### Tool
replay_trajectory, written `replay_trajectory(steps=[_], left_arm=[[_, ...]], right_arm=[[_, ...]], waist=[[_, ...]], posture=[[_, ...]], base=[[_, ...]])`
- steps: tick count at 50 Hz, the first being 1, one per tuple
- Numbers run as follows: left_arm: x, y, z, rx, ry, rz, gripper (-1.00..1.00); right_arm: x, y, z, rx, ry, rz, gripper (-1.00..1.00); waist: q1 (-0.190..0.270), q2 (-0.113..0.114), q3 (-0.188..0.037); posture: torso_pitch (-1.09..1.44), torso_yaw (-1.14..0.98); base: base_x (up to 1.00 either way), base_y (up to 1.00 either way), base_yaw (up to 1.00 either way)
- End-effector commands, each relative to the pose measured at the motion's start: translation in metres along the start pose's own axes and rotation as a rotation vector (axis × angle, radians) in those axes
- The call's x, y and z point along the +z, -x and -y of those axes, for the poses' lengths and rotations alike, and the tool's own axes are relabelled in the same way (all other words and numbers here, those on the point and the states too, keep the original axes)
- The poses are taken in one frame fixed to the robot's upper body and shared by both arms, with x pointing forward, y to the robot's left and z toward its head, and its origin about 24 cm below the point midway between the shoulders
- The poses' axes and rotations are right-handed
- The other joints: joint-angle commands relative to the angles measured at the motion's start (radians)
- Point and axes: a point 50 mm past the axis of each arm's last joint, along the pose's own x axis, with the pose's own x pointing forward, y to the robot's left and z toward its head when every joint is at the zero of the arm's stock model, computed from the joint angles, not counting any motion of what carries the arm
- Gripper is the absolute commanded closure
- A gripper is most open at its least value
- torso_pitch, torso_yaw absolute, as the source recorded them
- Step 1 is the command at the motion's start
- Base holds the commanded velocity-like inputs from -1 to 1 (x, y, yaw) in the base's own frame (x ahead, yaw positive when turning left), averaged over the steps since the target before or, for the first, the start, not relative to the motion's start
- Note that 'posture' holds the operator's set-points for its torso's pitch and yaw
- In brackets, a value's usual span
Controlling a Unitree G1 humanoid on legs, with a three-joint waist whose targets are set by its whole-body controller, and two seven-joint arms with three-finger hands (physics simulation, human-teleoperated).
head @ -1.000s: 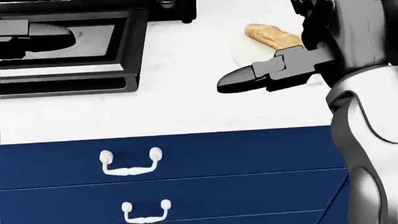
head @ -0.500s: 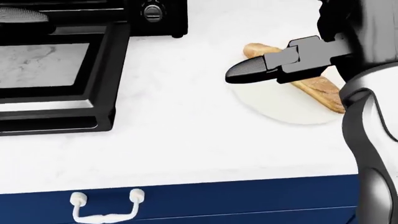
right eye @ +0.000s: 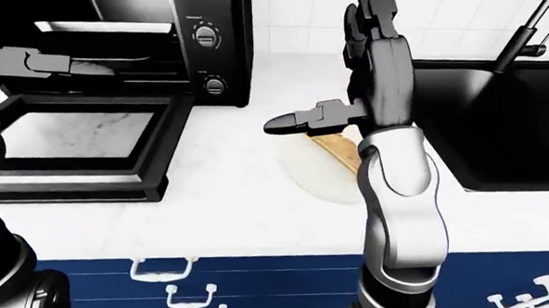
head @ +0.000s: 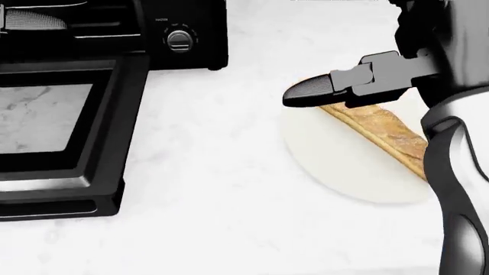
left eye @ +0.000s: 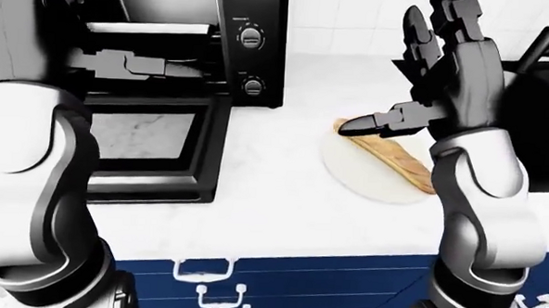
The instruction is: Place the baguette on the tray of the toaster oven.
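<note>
Baguette [head: 382, 130], long and golden-brown, lies on a round white plate [head: 336, 166] at centre-right. Right hand [left eye: 435, 77] hovers above, fingers spread, holding nothing. A skewed grasp could roll it off onto the white marble surface [head: 222, 189].

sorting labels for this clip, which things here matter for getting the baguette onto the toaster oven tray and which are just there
Part of the job:
- golden-brown baguette on a round white plate
- black toaster oven, glass door down
- open right robot hand above the baguette

Just there:
- black sink with faucet
- navy drawers, white handles
- left robot hand
</note>
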Motion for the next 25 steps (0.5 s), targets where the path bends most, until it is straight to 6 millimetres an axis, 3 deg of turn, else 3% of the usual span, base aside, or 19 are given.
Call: replay_trajectory(steps=[1,9,17,25], left_arm=[[0.013,0.001,-0.004,0.017,-0.009,0.074,-1.0],[0.015,0.003,-0.004,0.011,-0.012,0.086,-1.0],[0.031,0.004,0.002,-0.03,-0.065,0.139,-1.0],[0.053,0.003,0.025,-0.141,-0.092,0.201,-1.0]], right_arm=[[0.013,-0.001,-0.001,0.003,0.007,0.072,-1.0],[0.013,-0.002,-0.001,0.004,0.007,0.072,-1.0],[0.016,-0.002,-0.001,0.003,0.005,0.075,-1.0],[0.015,0.002,0.004,-0.019,0.015,0.07,-1.0]], waist=[[-0.002,-0.009,-0.024],[0.009,-0.022,-0.043],[0.013,-0.025,-0.038],[0.016,-0.029,-0.03]], posture=[[0.0,0.0],[0.0,0.0],[0.0,0.0],[0.0,0.0]], base=[[0.0,0.0,0.0],[0.0,0.0,0.0],[0.0,0.0,0.0],[0.0,0.0,0.0]])
